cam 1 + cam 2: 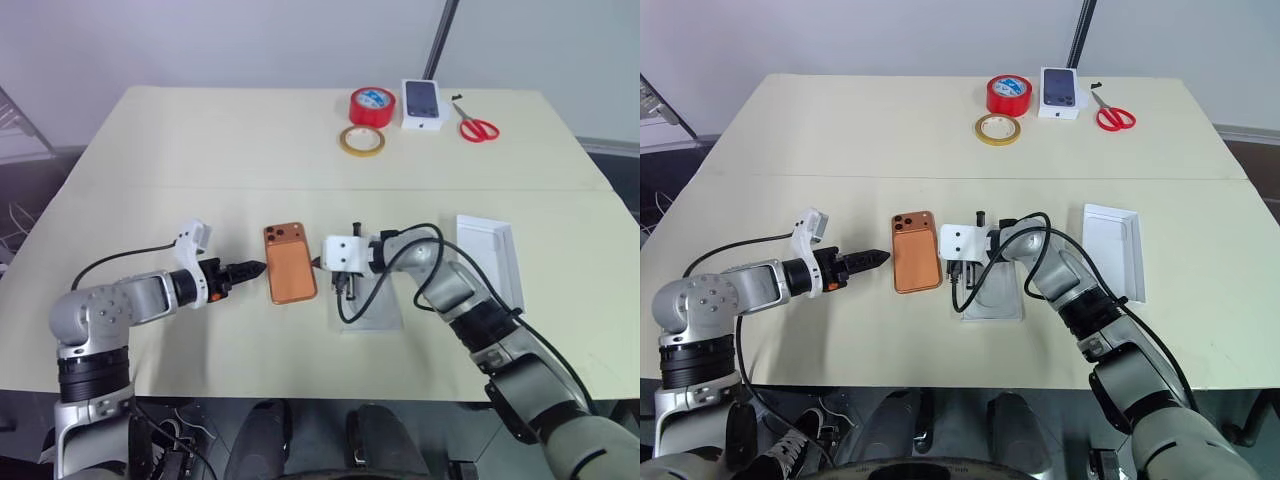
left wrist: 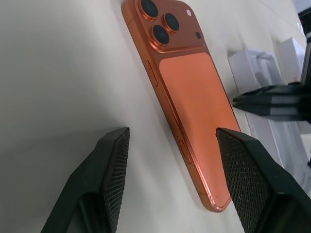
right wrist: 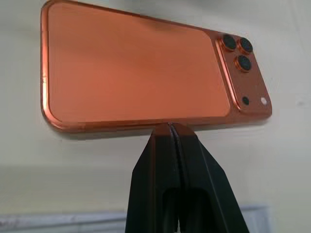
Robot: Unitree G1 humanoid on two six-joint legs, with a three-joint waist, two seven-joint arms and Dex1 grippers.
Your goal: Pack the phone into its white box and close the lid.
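One pale yellow table (image 1: 200, 150)

- Phone (image 3: 136, 73): orange-copper, lying back up on the pale table (image 3: 272, 165), three dark lenses clustered at one end.
- Right gripper (image 3: 170, 127): two black fingers pressed together, tips at the middle of the phone's long edge.
- White rim (image 3: 58, 218): just beside the gripper.

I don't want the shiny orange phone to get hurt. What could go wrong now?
1. The right gripper is shut, its tip at the phone's long edge. A push might slide the phone on the table instead of lifting it.
2. The left gripper is open at the other edge. It could scratch the phone if it closes crookedly.
3. The white box lies under the right arm, which may bump it.
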